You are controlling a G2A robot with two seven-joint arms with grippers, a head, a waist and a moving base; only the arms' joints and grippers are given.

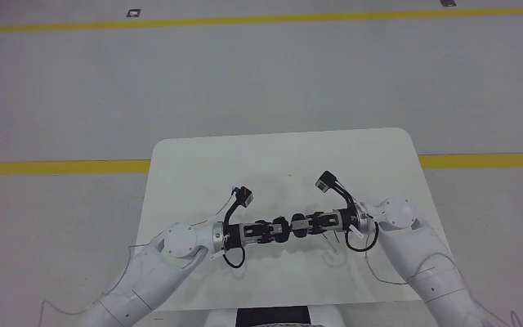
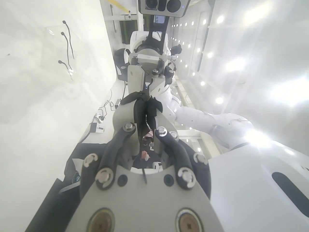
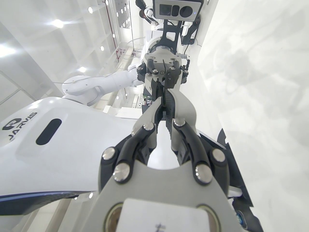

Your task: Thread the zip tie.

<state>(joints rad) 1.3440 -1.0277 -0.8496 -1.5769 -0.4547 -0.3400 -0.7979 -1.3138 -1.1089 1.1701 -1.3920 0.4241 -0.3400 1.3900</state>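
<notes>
— How much room is there around you?
— The white table (image 1: 188, 163) lies open beyond both grippers. Its near edge is close behind my wrists, and its side edges are well apart from either.
— And the grippers?
— My left gripper (image 1: 282, 228) and right gripper (image 1: 296, 226) meet tip to tip above the table. The left is pinched on the zip tie (image 2: 144, 175), whose thin tail runs back toward its palm. The right's fingers are pressed together; I cannot tell what lies between them.
— Anything else?
— Spare ties (image 2: 68, 42) lie on the table near the right gripper.

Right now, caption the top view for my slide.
Left gripper, shut on a zip tie, meets right gripper tip to tip over the table.
</notes>
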